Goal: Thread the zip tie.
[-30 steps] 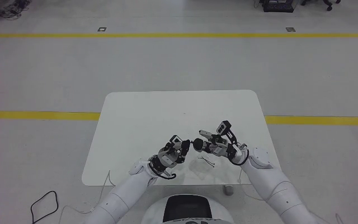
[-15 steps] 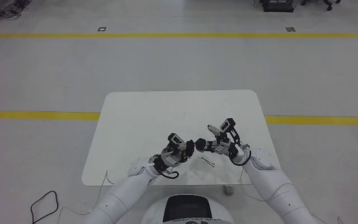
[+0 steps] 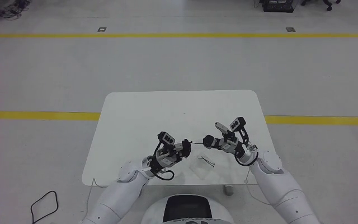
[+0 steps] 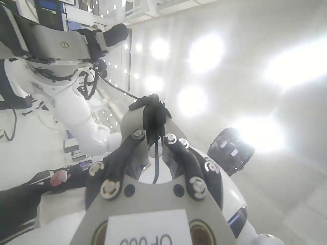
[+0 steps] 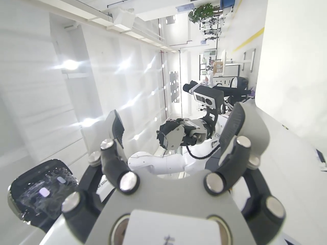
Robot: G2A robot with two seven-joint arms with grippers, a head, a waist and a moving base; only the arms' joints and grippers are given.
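Note:
My left gripper hangs over the front middle of the white table, shut on a thin black zip tie. The strap runs between its fingers, and its free end sticks out toward my right gripper. That gripper is a short way to the right and stands open, with nothing between its fingers. In the right wrist view the left gripper is seen through the gap, with the zip tie as a fine line beside it. Whether the strap's tip touches a right finger, I cannot tell.
Two or three loose black zip ties lie on the table just in front of the grippers, near the front edge. The table's back half is bare white surface.
The grippers met at the zip tie a second ago and have since drawn apart, the left turning in place and the right going right. The tie stayed with the left gripper.

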